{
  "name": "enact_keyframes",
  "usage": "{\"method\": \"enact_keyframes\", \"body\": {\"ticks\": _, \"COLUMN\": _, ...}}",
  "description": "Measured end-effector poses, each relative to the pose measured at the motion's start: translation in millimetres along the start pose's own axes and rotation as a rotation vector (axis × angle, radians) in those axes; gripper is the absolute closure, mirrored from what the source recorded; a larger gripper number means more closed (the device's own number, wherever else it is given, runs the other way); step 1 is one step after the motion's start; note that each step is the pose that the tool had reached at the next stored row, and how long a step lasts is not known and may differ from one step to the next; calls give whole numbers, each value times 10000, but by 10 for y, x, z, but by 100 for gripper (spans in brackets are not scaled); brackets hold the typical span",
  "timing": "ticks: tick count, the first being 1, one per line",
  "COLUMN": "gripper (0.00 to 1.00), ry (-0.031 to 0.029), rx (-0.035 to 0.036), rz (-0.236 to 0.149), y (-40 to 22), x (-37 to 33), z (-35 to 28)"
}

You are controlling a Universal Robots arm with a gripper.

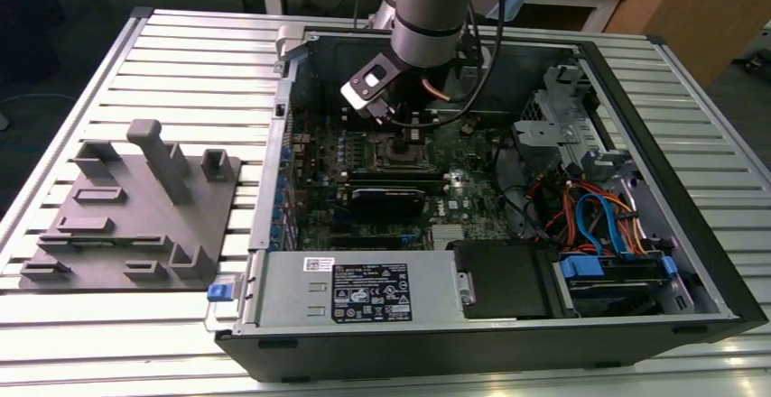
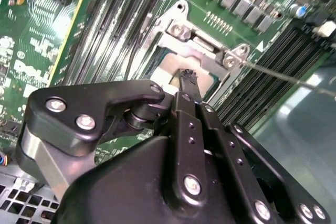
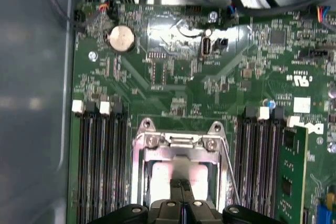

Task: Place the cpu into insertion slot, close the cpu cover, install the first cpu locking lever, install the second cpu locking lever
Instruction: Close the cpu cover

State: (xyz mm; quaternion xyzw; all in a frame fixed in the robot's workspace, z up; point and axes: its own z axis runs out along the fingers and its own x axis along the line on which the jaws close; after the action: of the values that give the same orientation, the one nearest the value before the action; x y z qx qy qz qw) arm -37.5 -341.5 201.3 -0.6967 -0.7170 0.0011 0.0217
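Black gripper [image 1: 404, 133] clenched empty, exterior view's upper centre, over dull silver cpu [image 3: 163, 177]; silvery frame cpu cover [image 3: 143, 179] looks unlatched; may lift.

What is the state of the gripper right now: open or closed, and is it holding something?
Gripper: closed, with nothing seen between its fingertips; its tip is over the cpu.

The cpu [image 3: 163, 178] is sitting flat in the insertion slot [image 1: 399, 155], upper centre of the exterior view; the cpu cover [image 3: 181, 153] is lying over it.
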Motion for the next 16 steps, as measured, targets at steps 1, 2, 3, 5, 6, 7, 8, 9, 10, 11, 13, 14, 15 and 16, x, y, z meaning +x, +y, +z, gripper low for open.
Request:
{"method": "enact_keyframes", "body": {"ticks": 1, "gripper": 90, "ry": 1, "rx": -1, "rz": -1, "y": 13, "x": 0, "z": 0}}
{"method": "enact_keyframes", "body": {"ticks": 2, "gripper": 90, "ry": 1, "rx": -1, "rz": 0, "y": 23, "x": 0, "z": 0}}
{"method": "enact_keyframes", "body": {"ticks": 3, "gripper": 90, "ry": 0, "rx": 0, "rz": 0, "y": 30, "x": -1, "z": -1}}
{"method": "enact_keyframes", "body": {"ticks": 5, "gripper": 90, "ry": -1, "rx": 0, "rz": 1, "y": 32, "x": 0, "z": -10}}
{"method": "enact_keyframes", "body": {"ticks": 6, "gripper": 90, "ry": 0, "rx": 0, "rz": 1, "y": 32, "x": 0, "z": -17}}
{"method": "enact_keyframes", "body": {"ticks": 7, "gripper": 90, "ry": 0, "rx": -2, "rz": 0, "y": 32, "x": 1, "z": -23}}
{"method": "enact_keyframes", "body": {"ticks": 8, "gripper": 90, "ry": 1, "rx": -3, "rz": 1, "y": 32, "x": 1, "z": -27}}
{"method": "enact_keyframes", "body": {"ticks": 9, "gripper": 90, "ry": 2, "rx": -4, "rz": 10, "y": 32, "x": 2, "z": -30}}
{"method": "enact_keyframes", "body": {"ticks": 10, "gripper": 90, "ry": 0, "rx": -3, "rz": 27, "y": 31, "x": 2, "z": -36}}
{"method": "enact_keyframes", "body": {"ticks": 11, "gripper": 90, "ry": 1, "rx": -5, "rz": 49, "y": 31, "x": 2, "z": -43}}
{"method": "enact_keyframes", "body": {"ticks": 13, "gripper": 90, "ry": 3, "rx": -6, "rz": 84, "y": 31, "x": 3, "z": -58}}
{"method": "enact_keyframes", "body": {"ticks": 14, "gripper": 90, "ry": 3, "rx": -6, "rz": 94, "y": 30, "x": 4, "z": -66}}
{"method": "enact_keyframes", "body": {"ticks": 15, "gripper": 90, "ry": 4, "rx": -7, "rz": 98, "y": 30, "x": 4, "z": -68}}
{"method": "enact_keyframes", "body": {"ticks": 16, "gripper": 90, "ry": 5, "rx": -8, "rz": 99, "y": 30, "x": 4, "z": -68}}
